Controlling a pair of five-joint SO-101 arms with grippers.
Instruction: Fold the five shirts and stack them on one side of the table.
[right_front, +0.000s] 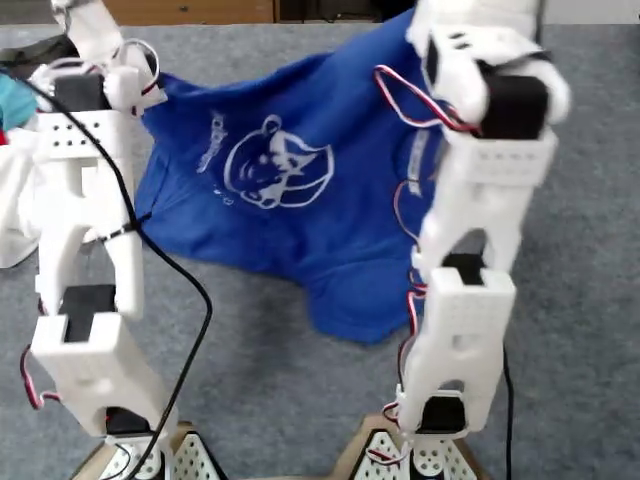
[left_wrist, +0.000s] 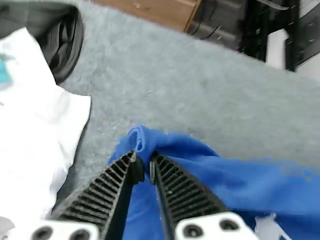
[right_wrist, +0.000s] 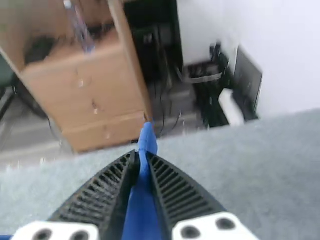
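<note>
The blue shirt (right_front: 330, 250) lies spread on the grey table (right_front: 570, 300) between the arms. The left gripper (left_wrist: 144, 160) is clamped on one edge, and the right gripper (right_wrist: 141, 159) is closed tight on another corner. A white shirt (left_wrist: 30, 130) lies beside it.

In the high view the right arm (right_front: 480, 200) is covering one side and the lifted corner of the blue shirt (right_front: 300, 230). The white shirt (right_front: 12, 215) is running off the edge, and a dark garment (left_wrist: 62, 35) is lying blurred, partly cut off.
</note>
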